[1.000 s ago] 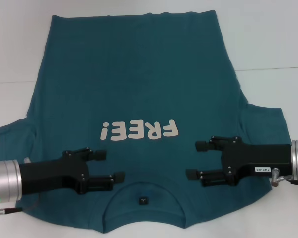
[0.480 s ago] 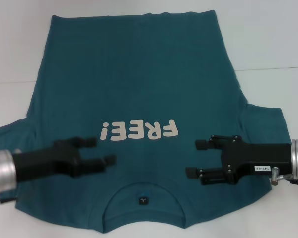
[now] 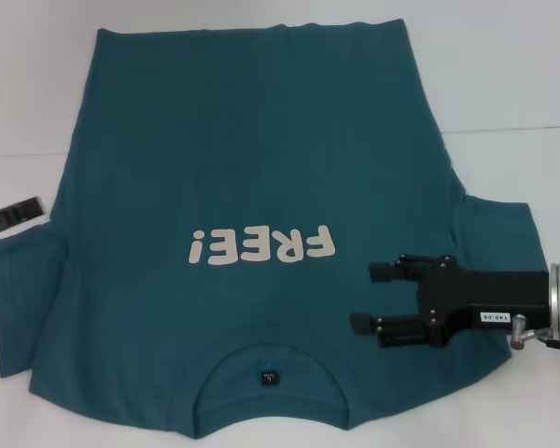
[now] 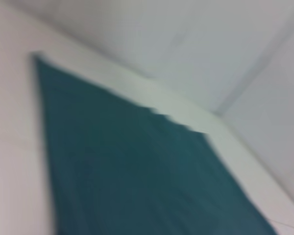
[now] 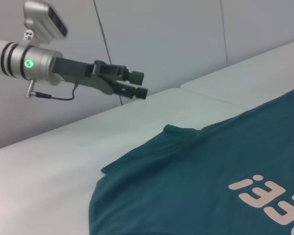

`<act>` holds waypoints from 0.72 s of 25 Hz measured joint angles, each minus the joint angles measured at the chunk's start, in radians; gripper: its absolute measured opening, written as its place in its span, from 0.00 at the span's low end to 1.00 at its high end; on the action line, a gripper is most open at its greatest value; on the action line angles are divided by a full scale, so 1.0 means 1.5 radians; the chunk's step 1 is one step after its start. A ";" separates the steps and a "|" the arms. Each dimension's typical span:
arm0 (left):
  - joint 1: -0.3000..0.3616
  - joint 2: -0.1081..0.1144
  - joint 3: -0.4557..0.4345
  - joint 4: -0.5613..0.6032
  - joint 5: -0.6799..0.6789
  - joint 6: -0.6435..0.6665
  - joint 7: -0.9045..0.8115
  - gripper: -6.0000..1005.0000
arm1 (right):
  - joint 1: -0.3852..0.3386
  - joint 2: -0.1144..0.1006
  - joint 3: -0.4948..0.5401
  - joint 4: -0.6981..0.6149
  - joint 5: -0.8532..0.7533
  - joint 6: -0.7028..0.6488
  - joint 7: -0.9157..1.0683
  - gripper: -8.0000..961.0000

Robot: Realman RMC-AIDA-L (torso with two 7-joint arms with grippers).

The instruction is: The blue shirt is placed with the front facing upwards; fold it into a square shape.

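The blue shirt [image 3: 252, 159] lies just inside the head view's lower edge at its collar, and the left wrist view shows it only as a blur. The left gripper [image 3: 9, 217] is nearly all cut off at the head view's left edge. The right gripper [image 3: 362, 299] covers part of a shoulder, its arm cropped at the right edge.

Blue shirt [image 3: 252, 168]: dark teal-blue, short-sleeved, spread flat & unfolded on white worktop [image 3: 513, 65], front up. Off-white "FREE!" print [image 3: 261, 246] faces up, approx. centre of chest. Round neck w/ small dark label [image 3: 269, 378] at near edge; hem toward far edge. Both sleeves spread outward to L & R sides.
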 joint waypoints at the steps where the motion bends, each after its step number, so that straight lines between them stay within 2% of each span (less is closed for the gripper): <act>1: -0.002 0.004 -0.004 0.004 0.017 -0.019 -0.035 0.88 | 0.000 0.000 0.000 0.001 0.000 0.001 -0.001 0.95; 4: -0.013 0.012 -0.007 0.008 0.086 -0.046 -0.097 0.88 | 0.000 0.000 0.000 0.002 0.001 0.002 -0.002 0.95; 10: -0.030 0.015 -0.008 0.008 0.194 -0.067 -0.173 0.87 | -0.001 -0.003 0.000 0.002 0.001 0.002 -0.002 0.95; 18: -0.027 0.015 -0.008 0.003 0.257 -0.070 -0.187 0.86 | -0.003 -0.004 0.000 -0.003 0.001 0.001 -0.002 0.95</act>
